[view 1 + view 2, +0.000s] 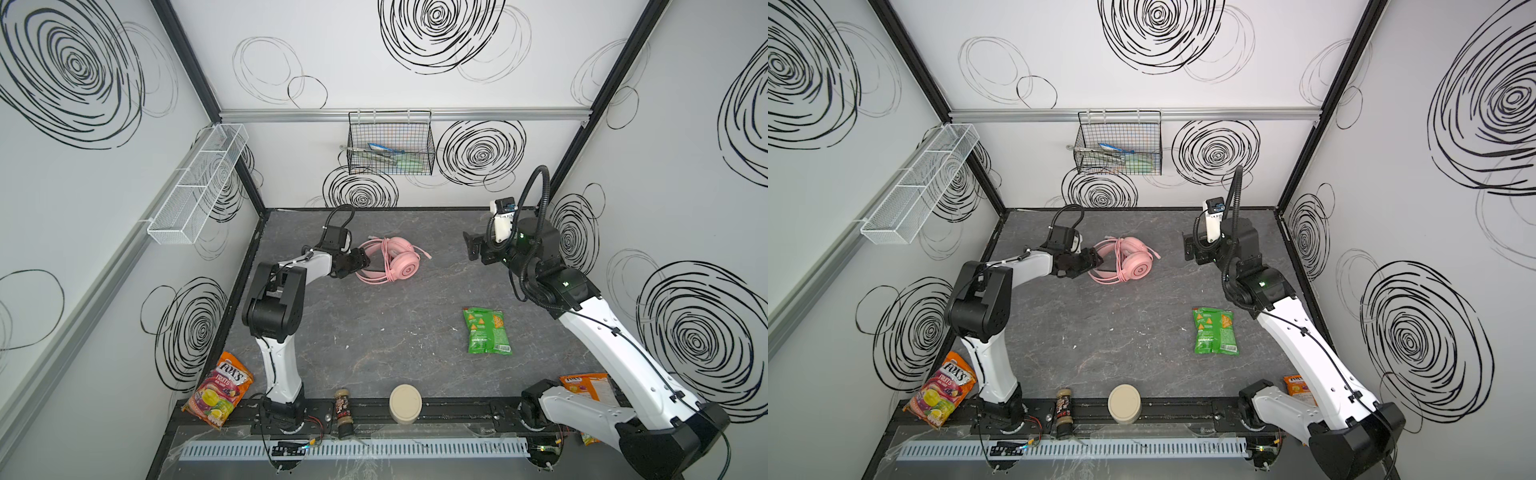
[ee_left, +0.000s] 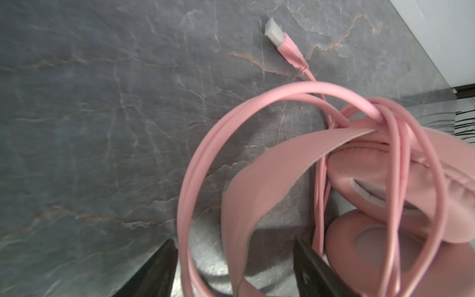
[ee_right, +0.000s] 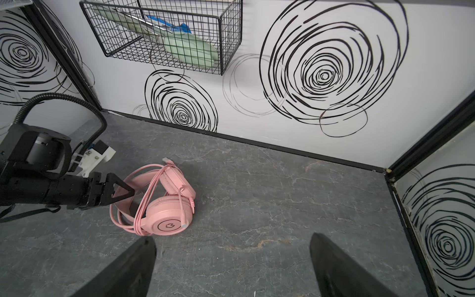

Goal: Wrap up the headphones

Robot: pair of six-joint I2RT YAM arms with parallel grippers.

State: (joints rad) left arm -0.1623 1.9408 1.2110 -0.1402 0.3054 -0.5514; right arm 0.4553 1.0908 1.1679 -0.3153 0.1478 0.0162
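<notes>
The left gripper [image 2: 234, 241] stood parted with the band of the headphones [image 2: 257, 177] between its fingers, contact unclear through blur; the right gripper [image 3: 232, 237] stood wide apart, empty, well short of them.

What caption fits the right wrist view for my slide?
Cable-wrapped pink headphones on the grey table, open left gripper at their headband, open right gripper hanging clear.

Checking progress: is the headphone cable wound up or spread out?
Wound: cable loops around the headphones; only the plug end lies free.

2 top views overhead; left wrist close, right wrist far; all 4 share headphones [image 1: 405, 268].
</notes>
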